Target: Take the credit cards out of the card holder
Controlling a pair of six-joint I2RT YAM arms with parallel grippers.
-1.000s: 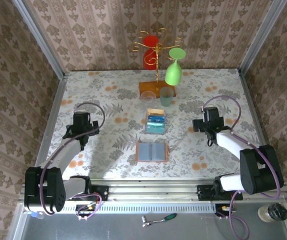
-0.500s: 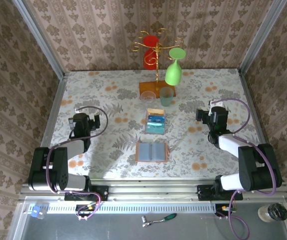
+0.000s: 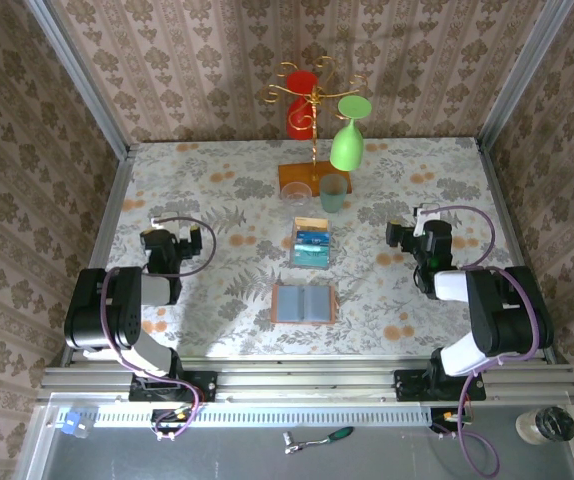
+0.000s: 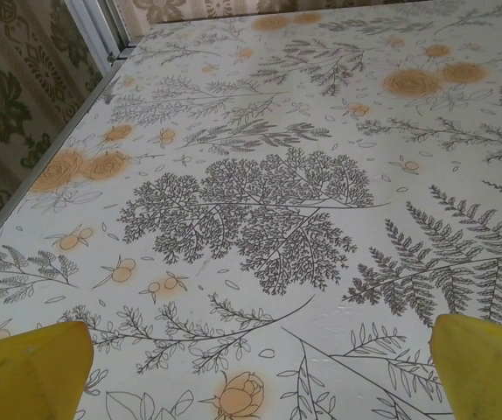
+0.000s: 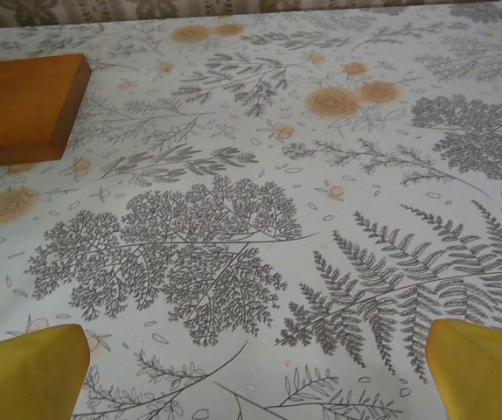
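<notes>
A floral table (image 3: 217, 195) is walled by patterned paper. At centre frame the card holder (image 3: 304, 303) is laid open, with the credit cards (image 3: 311, 247) set just above it. The left gripper (image 3: 164, 245) and the right gripper (image 3: 425, 240) are spread wide, well apart at either side. Nothing is placed between them and the holder. A teal glass (image 3: 333, 193) is stood beyond the cards.

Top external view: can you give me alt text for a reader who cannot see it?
The card holder lies open at the middle of a floral table, with the credit cards stacked just beyond it. The left gripper and right gripper sit open and empty at either side. A gold glass rack stands at the far edge.
</notes>
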